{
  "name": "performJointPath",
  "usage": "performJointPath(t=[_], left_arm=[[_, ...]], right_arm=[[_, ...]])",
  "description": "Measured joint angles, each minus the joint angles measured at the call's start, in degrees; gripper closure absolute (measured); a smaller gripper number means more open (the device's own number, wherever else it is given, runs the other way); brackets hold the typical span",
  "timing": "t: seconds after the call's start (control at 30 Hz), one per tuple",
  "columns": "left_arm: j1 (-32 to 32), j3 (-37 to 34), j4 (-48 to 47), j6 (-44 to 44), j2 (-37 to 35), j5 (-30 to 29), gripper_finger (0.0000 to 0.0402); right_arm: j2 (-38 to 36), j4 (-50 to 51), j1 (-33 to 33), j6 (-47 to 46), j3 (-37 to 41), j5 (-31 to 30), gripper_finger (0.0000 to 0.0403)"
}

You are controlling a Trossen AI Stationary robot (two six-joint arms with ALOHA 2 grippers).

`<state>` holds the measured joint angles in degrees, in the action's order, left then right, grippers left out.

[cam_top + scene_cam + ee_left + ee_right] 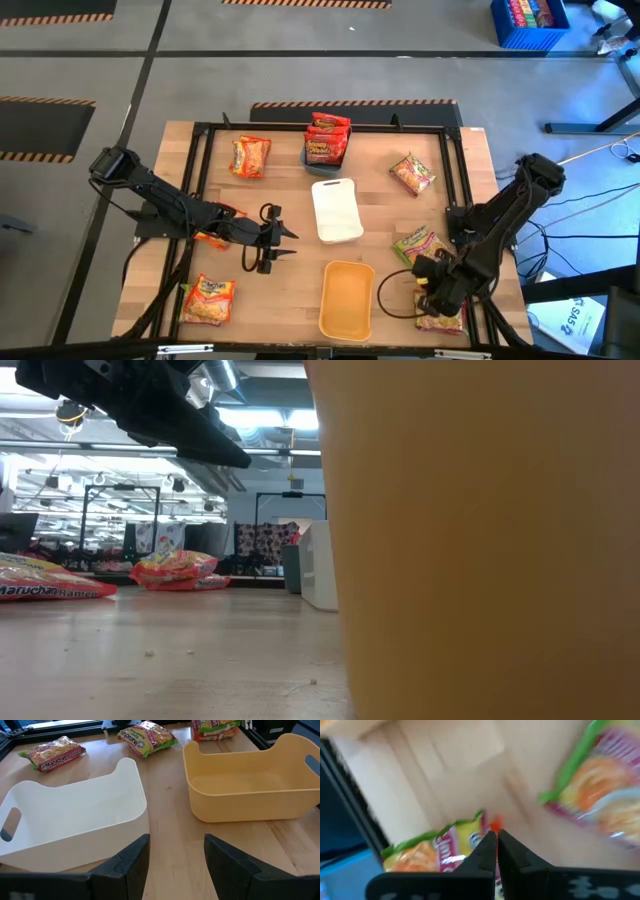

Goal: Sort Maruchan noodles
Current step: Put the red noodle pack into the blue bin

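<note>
right gripper [428, 283], jaws closed on a green packet [438, 318] near the yellow tray [346, 299]; left gripper [283, 238] open.

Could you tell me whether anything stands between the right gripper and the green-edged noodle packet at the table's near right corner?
Nothing visible does. The right gripper holds the green-edged packet, its fingers nearly together, with no other object between them. A second green-edged packet lies apart, farther up the table.

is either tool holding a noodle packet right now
Yes. The left tool is open and empty between the trays. The right tool is shut on a green-edged packet, gripping it.
</note>
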<state>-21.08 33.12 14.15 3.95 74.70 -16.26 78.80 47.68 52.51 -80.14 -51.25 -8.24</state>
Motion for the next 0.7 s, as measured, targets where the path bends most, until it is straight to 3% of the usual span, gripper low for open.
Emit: performJointPath(t=[0.1,0.17,0.3,0.43,0.57,0.7], left_arm=[[0.0,0.0,0.0,0.0,0.0,0.0,0.0221],[0.0,0.0,0.0,0.0,0.0,0.0,0.0221],[0.0,0.0,-0.2,0.0,0.0,0.0,0.0221],[0.0,0.0,-0.2,0.0,0.0,0.0,0.0221],[0.0,0.0,-0.2,0.1,0.0,0.0,0.0221],[0.0,0.0,-0.7,0.3,0.0,0.0,0.0221]], right_arm=[[-1.0,4.3,-1.4,0.1,-0.7,-3.5,0.0403],[-1.3,4.3,-2.5,-1.6,-0.7,-1.9,0.0403],[-1.3,3.2,-4.2,-10.8,-0.7,10.1,0.0397],[-1.3,-5.6,-2.6,-21.5,-0.7,23.0,0.0391],[-0.6,-16.9,1.2,-29.1,-0.8,21.3,0.0393],[2.7,-21.7,4.8,-33.3,-0.8,18.4,0.0401]])
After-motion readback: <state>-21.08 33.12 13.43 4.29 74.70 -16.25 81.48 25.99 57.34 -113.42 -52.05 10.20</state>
